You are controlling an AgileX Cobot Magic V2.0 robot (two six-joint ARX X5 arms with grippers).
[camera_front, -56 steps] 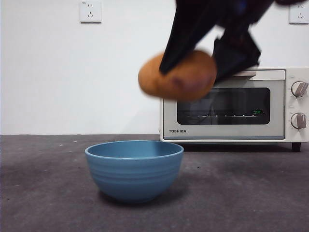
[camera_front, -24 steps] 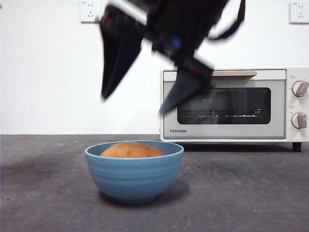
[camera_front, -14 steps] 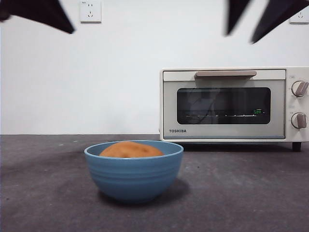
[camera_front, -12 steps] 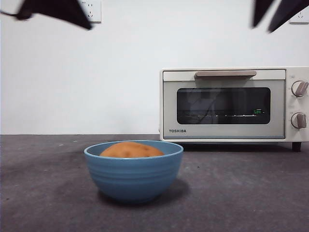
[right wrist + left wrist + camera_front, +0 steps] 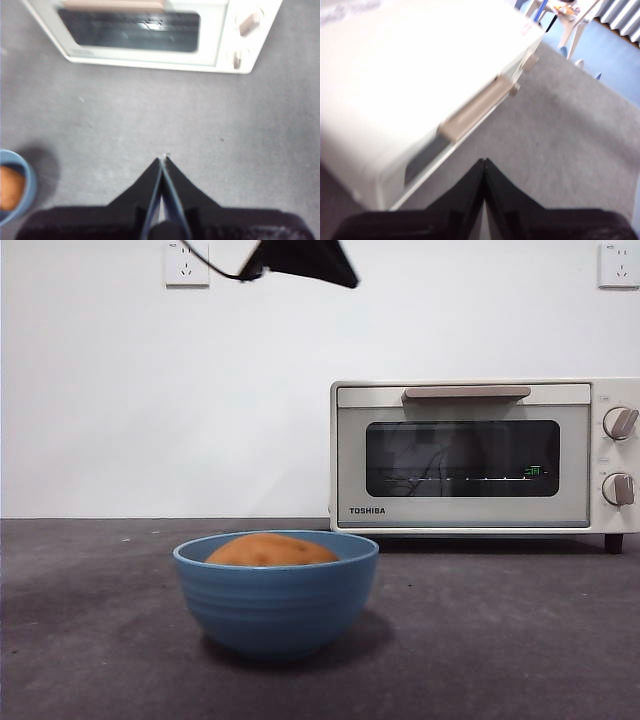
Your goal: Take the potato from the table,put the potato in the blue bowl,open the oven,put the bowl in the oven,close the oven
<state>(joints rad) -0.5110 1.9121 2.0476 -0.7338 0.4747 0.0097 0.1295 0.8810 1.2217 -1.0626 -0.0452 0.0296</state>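
Note:
The orange-brown potato (image 5: 271, 550) lies inside the blue bowl (image 5: 276, 595), which stands on the dark grey table (image 5: 500, 640) in front of the oven's left side. The cream oven (image 5: 480, 455) has its glass door closed under the beige bar handle (image 5: 467, 393). My left gripper (image 5: 484, 163) is shut and empty, high above the table in front of the oven with the handle (image 5: 475, 107) ahead of it; the front view shows it as a dark tip (image 5: 300, 260) at the top edge. My right gripper (image 5: 163, 161) is shut and empty above bare table, to the right of the bowl (image 5: 15, 187) and in front of the oven (image 5: 150, 32).
Two knobs (image 5: 620, 455) sit on the oven's right side. A white wall with sockets (image 5: 187, 262) stands behind the table. In the left wrist view, blue floor and white furniture legs (image 5: 570, 20) lie beyond the table's edge.
The potato was let go and now lies in the bowl. The right gripper has risen out of the front view at the top right. The left gripper's dark tip has moved rightward along the top edge.

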